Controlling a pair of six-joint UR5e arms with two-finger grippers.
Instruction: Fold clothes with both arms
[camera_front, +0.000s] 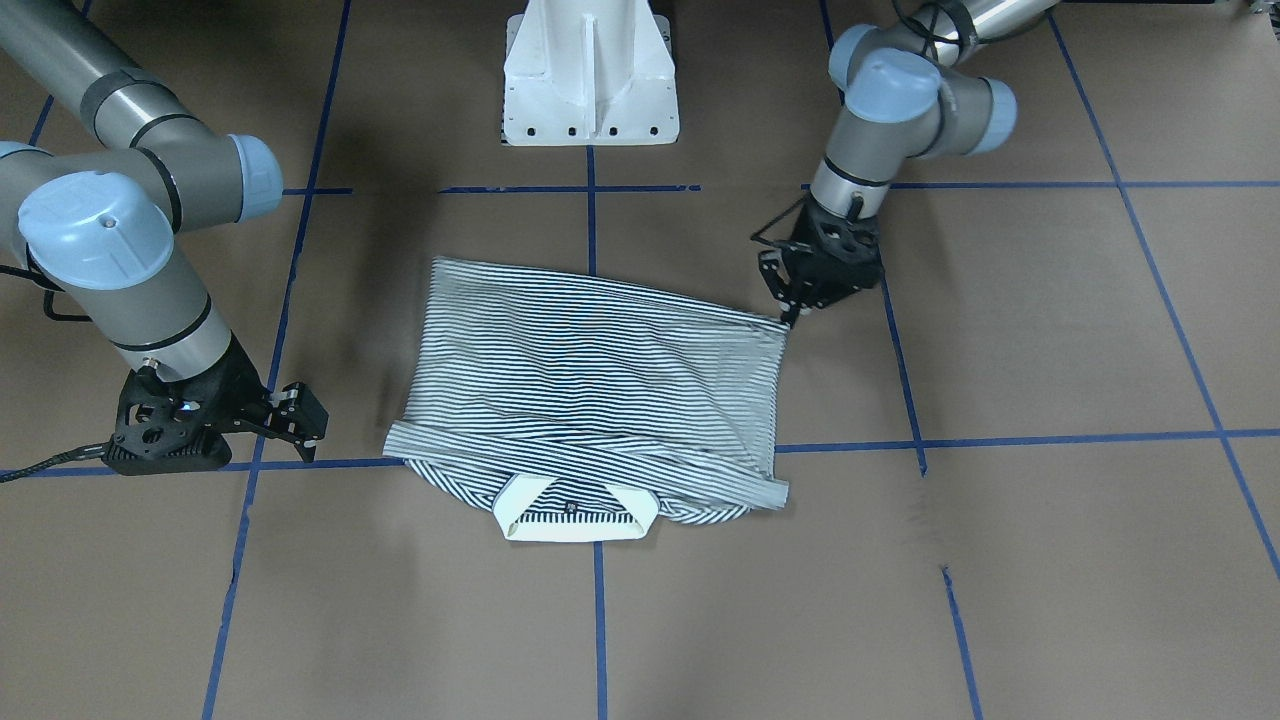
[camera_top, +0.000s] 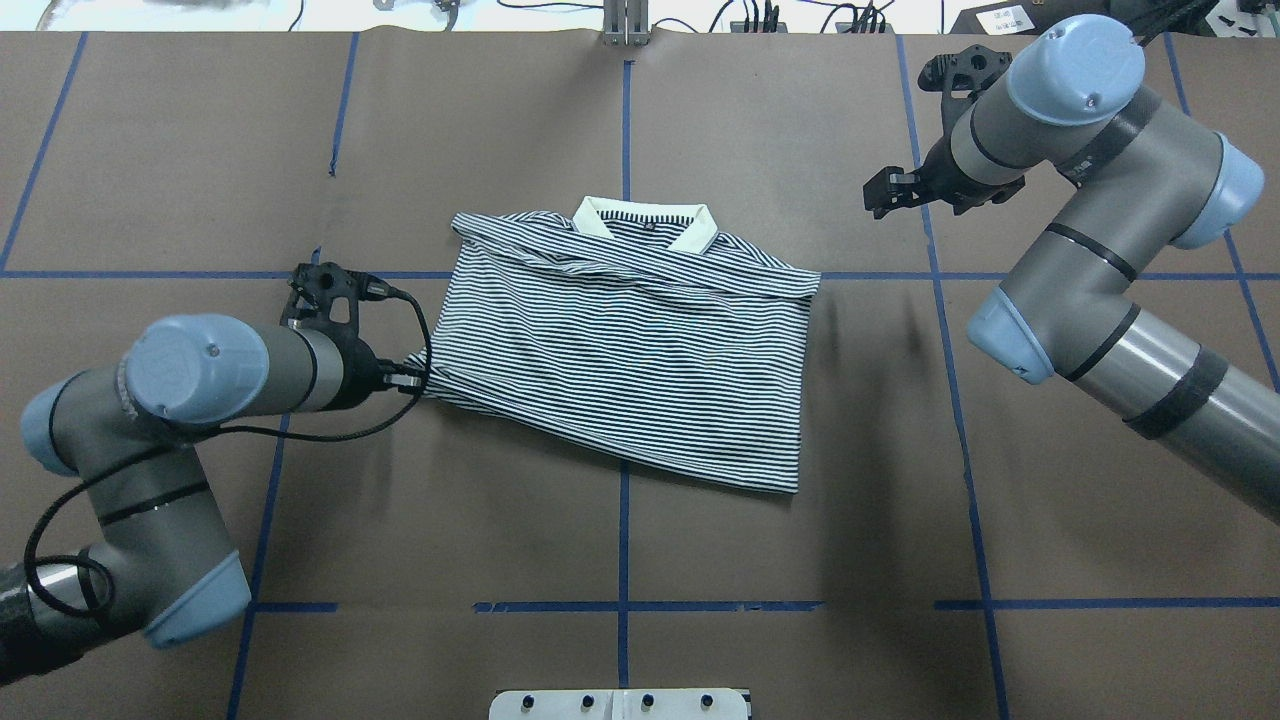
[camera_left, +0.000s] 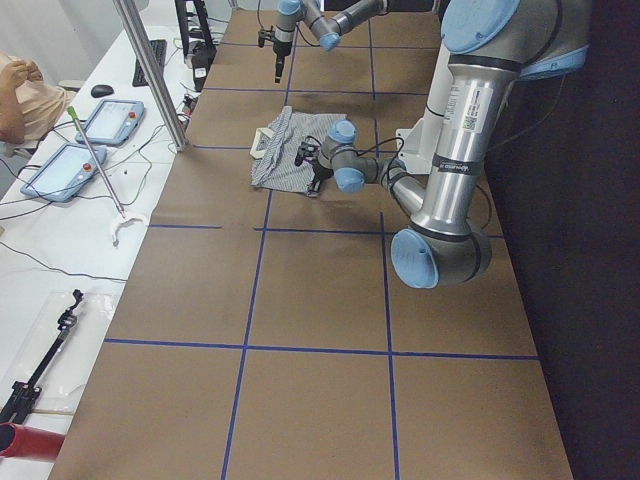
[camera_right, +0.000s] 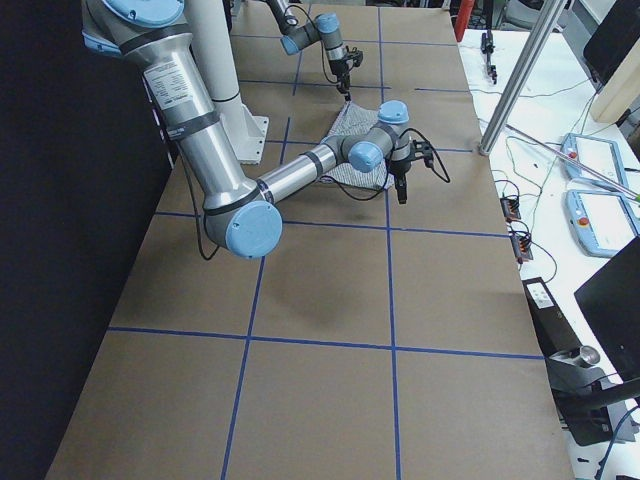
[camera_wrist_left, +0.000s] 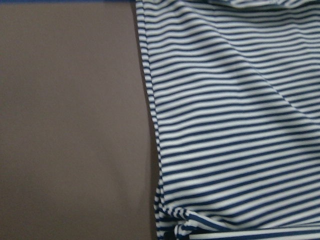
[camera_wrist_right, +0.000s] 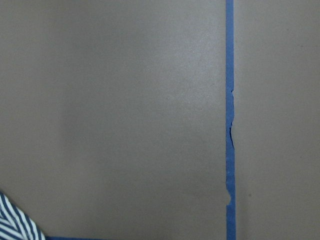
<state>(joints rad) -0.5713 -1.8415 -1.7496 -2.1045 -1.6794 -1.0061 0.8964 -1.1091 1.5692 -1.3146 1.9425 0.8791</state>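
The striped polo shirt (camera_front: 600, 370) (camera_top: 640, 340) lies flat on the brown table, both sleeves folded across its chest. Its cream collar (camera_top: 645, 215) points away from the robot's base. My left gripper (camera_top: 412, 378) (camera_front: 790, 318) sits low at the hem corner, shut on that puckered corner (camera_wrist_left: 172, 225). My right gripper (camera_top: 880, 192) (camera_front: 305, 425) hovers open off the shirt's other side, near the collar end, holding nothing. Only a striped tip (camera_wrist_right: 12, 222) shows in the right wrist view.
The white pedestal base (camera_front: 590, 90) stands at the robot's side of the table. Blue tape lines (camera_top: 625, 480) grid the brown paper. In the exterior left view a side bench carries tablets (camera_left: 85, 140), a metal pole (camera_left: 150, 70) rises, and a person (camera_left: 20, 95) sits at the edge.
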